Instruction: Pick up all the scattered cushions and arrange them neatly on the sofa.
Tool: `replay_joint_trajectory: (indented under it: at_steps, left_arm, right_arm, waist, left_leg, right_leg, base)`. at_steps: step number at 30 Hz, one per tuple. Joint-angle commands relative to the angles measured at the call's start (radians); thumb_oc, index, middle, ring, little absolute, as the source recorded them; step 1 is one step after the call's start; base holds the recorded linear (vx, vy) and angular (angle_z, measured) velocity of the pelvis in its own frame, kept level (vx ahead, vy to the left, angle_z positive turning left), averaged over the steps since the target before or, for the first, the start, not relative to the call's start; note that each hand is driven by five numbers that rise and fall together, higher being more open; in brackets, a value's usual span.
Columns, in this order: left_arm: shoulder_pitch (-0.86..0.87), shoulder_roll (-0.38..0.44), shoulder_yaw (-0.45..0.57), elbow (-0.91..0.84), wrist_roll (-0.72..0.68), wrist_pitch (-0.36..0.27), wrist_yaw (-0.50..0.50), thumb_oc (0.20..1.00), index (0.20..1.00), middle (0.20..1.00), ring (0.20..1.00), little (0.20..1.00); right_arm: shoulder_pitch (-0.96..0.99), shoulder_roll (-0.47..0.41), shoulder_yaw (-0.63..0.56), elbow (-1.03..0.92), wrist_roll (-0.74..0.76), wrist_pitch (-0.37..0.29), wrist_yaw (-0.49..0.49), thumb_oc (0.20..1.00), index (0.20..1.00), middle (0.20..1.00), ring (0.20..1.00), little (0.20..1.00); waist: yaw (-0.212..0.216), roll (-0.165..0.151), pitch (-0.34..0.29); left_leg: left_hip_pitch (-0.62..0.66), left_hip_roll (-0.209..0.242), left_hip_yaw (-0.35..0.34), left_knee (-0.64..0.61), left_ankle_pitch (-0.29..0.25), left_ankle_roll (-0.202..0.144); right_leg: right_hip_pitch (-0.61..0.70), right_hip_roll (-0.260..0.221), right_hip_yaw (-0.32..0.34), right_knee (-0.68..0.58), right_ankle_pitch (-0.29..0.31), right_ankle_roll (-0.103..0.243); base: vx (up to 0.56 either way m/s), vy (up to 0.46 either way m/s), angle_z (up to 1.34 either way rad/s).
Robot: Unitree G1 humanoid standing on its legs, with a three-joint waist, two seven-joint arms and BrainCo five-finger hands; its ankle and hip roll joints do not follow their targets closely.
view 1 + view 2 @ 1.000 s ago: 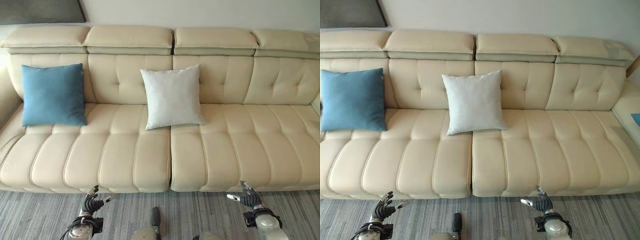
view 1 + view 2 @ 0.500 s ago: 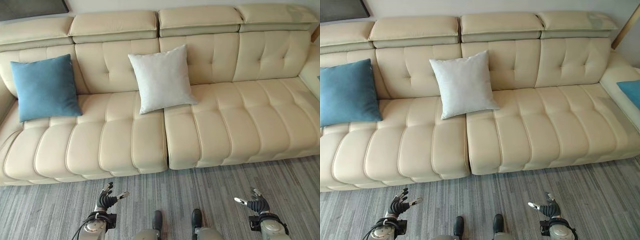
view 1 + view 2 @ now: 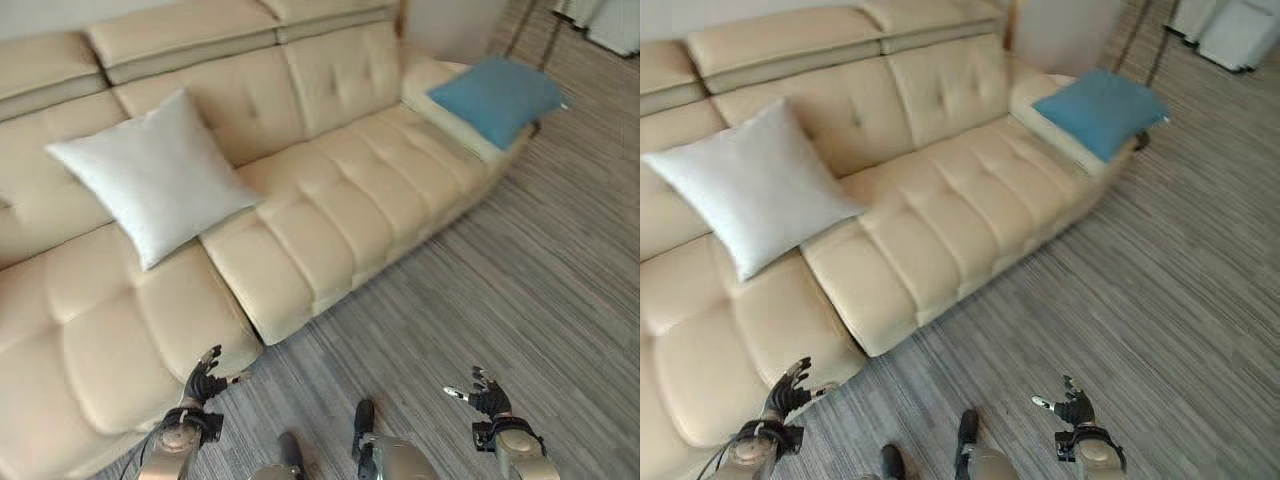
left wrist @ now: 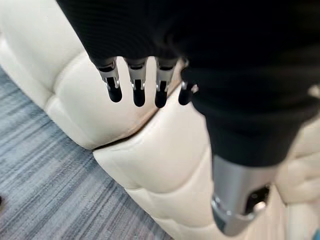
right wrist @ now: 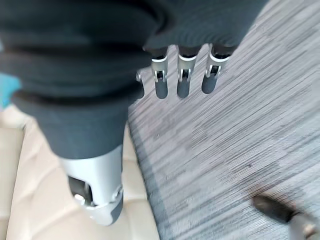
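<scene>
**Two cushions sitting on cream sofa, both hands empty**

From the left eye, a white cushion [image 3: 155, 175] is leaning against the backrest of the cream sofa [image 3: 330, 210], up and ahead of the left hand [image 3: 205, 378]. A blue cushion [image 3: 497, 97] is lying flat on the sofa's far end, well ahead of the right hand [image 3: 486, 398]. Both hands are hanging low over the striped grey carpet [image 3: 520, 280], holding nothing.

At the left wrist, the fingers [image 4: 136, 89] are reaching out relaxed above the seat's front edge, gripping nothing.

At the right wrist, the fingers [image 5: 183, 80] are hanging loose and empty over the carpet, sofa beside them.
</scene>
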Motion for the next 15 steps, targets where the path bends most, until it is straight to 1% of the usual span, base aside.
replay_joint_trajectory:
  at_steps: [1, 2, 3, 5, 6, 7, 8, 10, 11, 13, 14, 15]
  left_arm:
    - [0.009, 0.023, -0.019, -0.009, 0.007, -0.017, 0.007, 1.000, 1.000, 1.000, 1.000, 1.000]
    - [0.009, 0.021, -0.027, -0.004, 0.013, -0.015, 0.005, 1.000, 1.000, 1.000, 1.000, 1.000]
    - [0.001, 0.012, -0.035, 0.008, 0.015, -0.016, 0.006, 1.000, 1.000, 1.000, 1.000, 1.000]
    - [-0.019, 0.004, -0.057, 0.009, 0.020, -0.010, 0.005, 1.000, 1.000, 1.000, 1.000, 1.000]
    - [-0.048, -0.011, -0.083, 0.022, 0.018, -0.009, 0.004, 1.000, 1.000, 1.000, 1.000, 1.000]
    - [-0.065, -0.017, -0.109, 0.017, 0.019, -0.010, -0.006, 1.000, 1.000, 1.000, 1.000, 1.000]
    - [-0.055, -0.019, -0.120, 0.001, 0.032, -0.010, -0.017, 1.000, 1.000, 1.000, 1.000, 1.000]
    - [-0.046, -0.017, -0.124, -0.002, 0.045, -0.007, -0.028, 1.000, 1.000, 1.000, 1.000, 1.000]
    - [-0.047, -0.017, -0.124, -0.002, 0.045, -0.007, -0.028, 1.000, 1.000, 1.000, 1.000, 1.000]
    - [-0.035, -0.020, -0.127, -0.001, 0.056, -0.003, -0.037, 1.000, 1.000, 1.000, 1.000, 1.000]
    - [-0.031, -0.021, -0.127, 0.000, 0.060, -0.001, -0.039, 1.000, 1.000, 1.000, 1.000, 1.000]
    - [-0.028, -0.021, -0.126, 0.000, 0.063, 0.000, -0.041, 1.000, 1.000, 1.000, 1.000, 1.000]
  right_arm:
    - [-0.010, -0.044, -0.005, -0.091, -0.007, -0.043, -0.010, 1.000, 1.000, 1.000, 1.000, 1.000]
    - [-0.002, -0.042, -0.011, -0.091, 0.002, -0.045, -0.013, 1.000, 1.000, 1.000, 1.000, 1.000]
    - [0.002, -0.041, -0.017, -0.086, 0.012, -0.053, -0.021, 1.000, 1.000, 1.000, 1.000, 1.000]
    - [0.002, -0.047, -0.019, -0.086, 0.020, -0.050, -0.031, 1.000, 1.000, 1.000, 1.000, 1.000]
    - [-0.006, -0.063, -0.020, -0.093, 0.035, -0.055, -0.038, 1.000, 1.000, 1.000, 1.000, 1.000]
    - [-0.010, -0.070, -0.022, -0.085, 0.041, -0.056, -0.039, 1.000, 1.000, 1.000, 1.000, 1.000]
    - [-0.009, -0.072, -0.023, -0.087, 0.039, -0.059, -0.038, 1.000, 1.000, 1.000, 1.000, 1.000]
    - [-0.012, -0.074, -0.021, -0.077, 0.039, -0.063, -0.038, 1.000, 1.000, 1.000, 1.000, 1.000]
    - [-0.012, -0.074, -0.021, -0.077, 0.039, -0.063, -0.038, 1.000, 1.000, 1.000, 1.000, 1.000]
    - [-0.009, -0.068, -0.019, -0.069, 0.038, -0.061, -0.040, 1.000, 1.000, 1.000, 1.000, 1.000]
    - [-0.007, -0.064, -0.020, -0.058, 0.039, -0.061, -0.043, 1.000, 1.000, 1.000, 1.000, 1.000]
    - [-0.006, -0.062, -0.022, -0.056, 0.038, -0.060, -0.044, 1.000, 1.000, 1.000, 1.000, 1.000]
  waist:
    - [0.004, 0.004, -0.016]
    - [-0.004, -0.002, -0.017]
    - [-0.014, -0.006, -0.019]
    - [-0.027, -0.010, -0.017]
    - [-0.030, -0.005, -0.008]
    - [-0.021, -0.027, 0.004]
    - [-0.007, -0.023, 0.006]
    - [0.008, -0.015, 0.005]
    - [0.006, -0.016, 0.003]
    - [0.029, -0.001, 0.001]
    - [0.040, 0.006, 0.000]
    - [0.047, 0.010, -0.001]
  left_leg:
    - [-0.014, 0.000, -0.228, 0.084, -0.122, -0.049]
    - [-0.002, 0.006, -0.226, 0.096, -0.131, -0.052]
    - [0.010, 0.024, -0.223, 0.103, -0.126, -0.067]
    - [-0.016, 0.064, -0.240, 0.193, -0.097, -0.078]
    - [-0.061, 0.079, -0.309, 0.289, -0.040, -0.088]
    - [-0.172, -0.024, -0.414, 0.300, -0.076, -0.061]
    - [-0.213, -0.093, -0.459, 0.229, -0.082, -0.058]
    - [-0.236, -0.143, -0.485, 0.151, -0.035, -0.062]
    - [-0.238, -0.145, -0.486, 0.146, -0.030, -0.061]
    - [-0.272, -0.195, -0.503, 0.088, 0.029, -0.065]
    - [-0.301, -0.205, -0.505, 0.068, 0.066, -0.068]
    - [-0.320, -0.210, -0.505, 0.062, 0.088, -0.071]
  right_leg:
    - [0.012, 0.000, 0.116, -0.006, 0.022, 0.083]
    - [0.019, 0.016, 0.145, -0.022, 0.018, 0.083]
    - [0.031, 0.030, 0.158, -0.046, 0.017, 0.083]
    - [0.055, 0.061, 0.176, -0.078, 0.012, 0.062]
    - [0.071, 0.096, 0.199, -0.100, 0.003, 0.037]
    - [0.088, 0.089, 0.223, -0.127, 0.009, 0.027]
    - [0.113, 0.104, 0.246, -0.138, 0.000, 0.033]
    - [0.133, 0.127, 0.263, -0.149, -0.012, 0.036]
    - [0.130, 0.126, 0.262, -0.150, -0.010, 0.036]
    - [0.161, 0.160, 0.289, -0.163, -0.022, 0.037]
    - [0.179, 0.177, 0.307, -0.171, -0.030, 0.040]
    - [0.193, 0.190, 0.320, -0.174, -0.036, 0.040]
  base:
    - [0.25, -0.253, -2.10]
    - [0.26, -0.276, -0.94]
    - [0.24, -0.312, 0.37]
    - [0.23, -0.369, 0.55]
    - [0.27, -0.392, -0.05]
    - [0.38, -0.268, -0.36]
    - [0.32, -0.099, -0.66]
    - [0.23, 0.006, -0.67]
    - [0.17, 0.010, -0.53]
    - [0.23, 0.024, -0.67]
    - [0.27, 0.042, -0.46]
    - [0.29, 0.074, -0.46]
